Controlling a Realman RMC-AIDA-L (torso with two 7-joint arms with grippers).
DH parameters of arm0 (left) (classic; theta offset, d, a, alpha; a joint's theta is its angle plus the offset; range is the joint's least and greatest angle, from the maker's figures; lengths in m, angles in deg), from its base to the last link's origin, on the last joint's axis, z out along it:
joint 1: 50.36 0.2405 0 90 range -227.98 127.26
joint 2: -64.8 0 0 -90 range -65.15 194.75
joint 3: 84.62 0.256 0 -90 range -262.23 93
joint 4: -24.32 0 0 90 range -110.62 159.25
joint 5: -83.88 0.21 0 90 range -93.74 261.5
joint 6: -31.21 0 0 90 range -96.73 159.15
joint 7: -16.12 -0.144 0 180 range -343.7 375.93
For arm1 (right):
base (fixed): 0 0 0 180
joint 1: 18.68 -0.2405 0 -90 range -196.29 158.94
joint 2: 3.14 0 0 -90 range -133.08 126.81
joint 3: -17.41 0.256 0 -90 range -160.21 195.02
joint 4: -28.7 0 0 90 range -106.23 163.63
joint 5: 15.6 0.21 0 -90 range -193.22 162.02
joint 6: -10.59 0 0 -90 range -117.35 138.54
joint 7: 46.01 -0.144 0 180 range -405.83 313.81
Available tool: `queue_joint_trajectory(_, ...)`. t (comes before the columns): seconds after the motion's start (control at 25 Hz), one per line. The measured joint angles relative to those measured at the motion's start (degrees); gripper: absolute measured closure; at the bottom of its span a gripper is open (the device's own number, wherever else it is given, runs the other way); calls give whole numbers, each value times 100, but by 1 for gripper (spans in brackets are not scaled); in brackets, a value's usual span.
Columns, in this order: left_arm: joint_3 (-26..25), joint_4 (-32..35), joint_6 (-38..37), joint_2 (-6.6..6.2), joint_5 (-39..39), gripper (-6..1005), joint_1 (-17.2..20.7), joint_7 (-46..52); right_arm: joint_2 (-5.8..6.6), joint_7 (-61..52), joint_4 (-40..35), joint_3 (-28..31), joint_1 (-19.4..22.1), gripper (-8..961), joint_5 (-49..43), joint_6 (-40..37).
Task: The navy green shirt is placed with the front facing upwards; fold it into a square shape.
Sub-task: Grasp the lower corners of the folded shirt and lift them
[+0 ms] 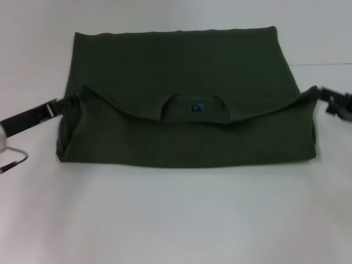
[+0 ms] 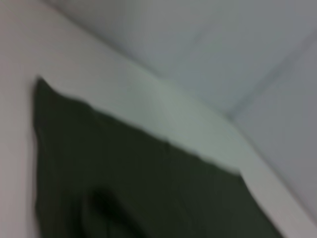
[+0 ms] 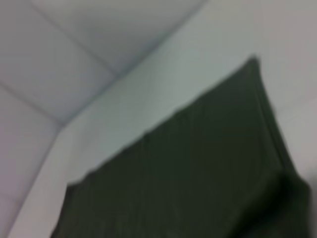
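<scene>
Now two claws, left claw [image 1: 74, 102] and right claw [image 1: 318, 92], are open beside one shirt [image 1: 181, 66].

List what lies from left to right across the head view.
Left gripper at the shirt's left edge → shirt, with its collar in the middle → right gripper at the shirt's right edge.

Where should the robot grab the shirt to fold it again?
Probably at the two near corners of the shirt, at the ends of its folded edge. The left gripper comes in from the left side and the right gripper from the right, each already near a corner. The folded edge lies there, so it should lift easily. The table stays underneath.
</scene>
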Motion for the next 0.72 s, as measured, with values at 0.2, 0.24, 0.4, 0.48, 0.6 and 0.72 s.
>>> queue_joint_trajectory(0.2, -454, 600, -979, -167, 1431, 126, 52, 138, 270, -384, -49, -104, 310, 47, -423, -692)
queue_joint_trajectory(0.24, -487, 640, -1009, -169, 1509, 126, 62, -19, 285, -374, -80, -102, 383, 28, -438, -783)
queue_joint_trajectory(0.4, -493, 675, -820, -110, 1604, 126, 100, -742, 222, -243, -228, -100, 583, 9, -439, -915)
queue_joint_trajectory(0.48, -417, 635, -478, -40, 1609, 126, 107, -928, 164, -206, -274, -98, 643, 10, -439, -932)
queue_joint_trajectory(0.6, -236, 494, -49, 45, 1623, 126, 105, -1186, 113, -192, -290, -113, 671, 10, -440, -933)
queue_joint_trajectory(0.72, -146, 397, 158, 97, 1626, 126, 72, -1298, 92, -155, -291, -114, 676, 10, -441, -931)
